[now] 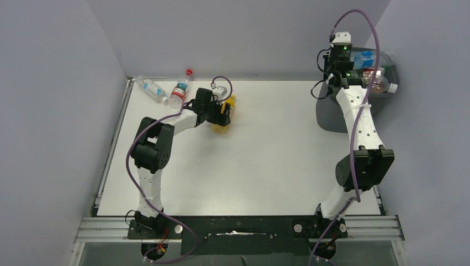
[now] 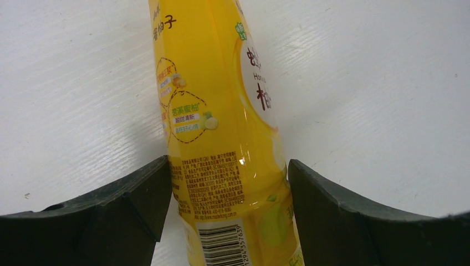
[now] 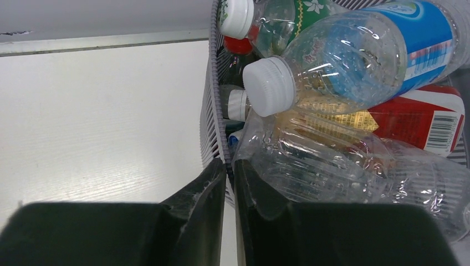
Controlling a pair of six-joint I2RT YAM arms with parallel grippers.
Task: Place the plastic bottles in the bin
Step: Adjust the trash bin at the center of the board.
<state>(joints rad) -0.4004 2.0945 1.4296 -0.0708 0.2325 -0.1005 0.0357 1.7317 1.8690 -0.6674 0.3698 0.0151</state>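
A yellow plastic bottle (image 1: 223,123) (image 2: 210,111) lies on the white table, back centre-left. My left gripper (image 1: 221,113) (image 2: 228,194) is shut on it, one finger pressed to each side of its lower body. The dark mesh bin (image 1: 327,113) (image 3: 213,100) stands at the back right, piled with bottles (image 1: 377,72): a blue-labelled one (image 3: 354,50), a crumpled clear one (image 3: 332,160) and a red-labelled one (image 3: 421,119). My right gripper (image 1: 335,55) (image 3: 230,163) is shut, holding no bottle, its tips right at the bin's near rim.
Two more bottles lie at the back left by the wall: a clear one with a blue label (image 1: 152,88) and a red-capped one (image 1: 180,88). Grey walls close in the table on the left, back and right.
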